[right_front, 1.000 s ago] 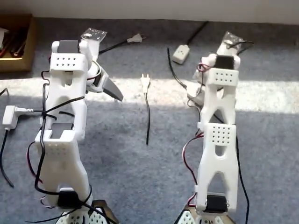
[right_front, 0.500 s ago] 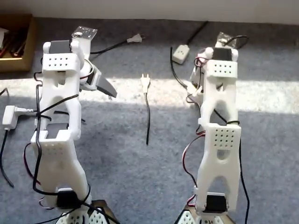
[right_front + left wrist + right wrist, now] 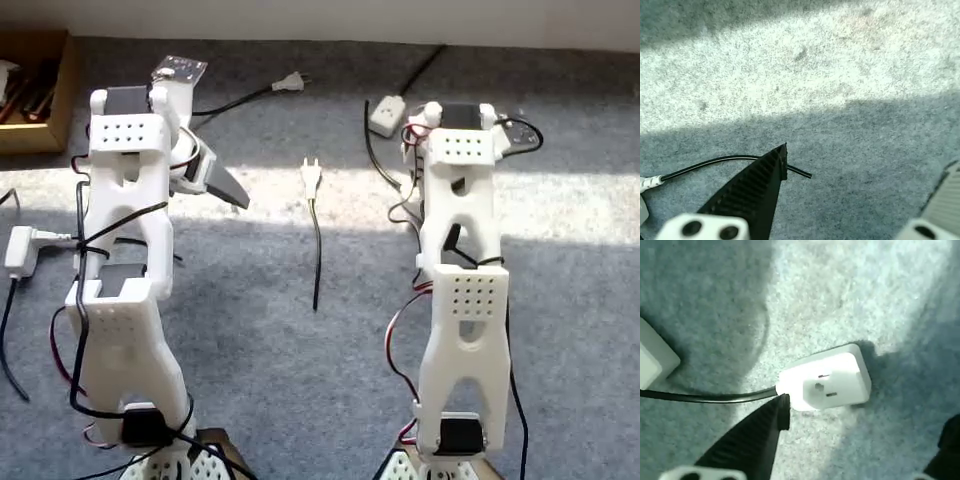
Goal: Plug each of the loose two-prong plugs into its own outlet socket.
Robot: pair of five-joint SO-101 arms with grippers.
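Observation:
A white two-prong plug (image 3: 311,175) with a short black cord lies mid-table between the arms. A second plug (image 3: 290,83) lies farther back. My left gripper (image 3: 222,183) hovers open left of the middle plug. In the left wrist view the gripper (image 3: 867,165) is empty, and a black cord (image 3: 730,161) passes under its black finger (image 3: 757,192). My right gripper (image 3: 867,415) is open just above a white outlet socket (image 3: 827,382), touching nothing. Another white socket (image 3: 385,115) lies at the back, also visible as a white block (image 3: 652,360).
A wooden box (image 3: 35,90) stands at the back left. A white adaptor (image 3: 20,248) with a cable lies at the left edge. Black cables trail over the grey carpet (image 3: 300,380) near the right arm (image 3: 460,250).
The right gripper has turned and moved toward the front. The left arm shifted a little to the left, then held still. Both plugs lie where they were.

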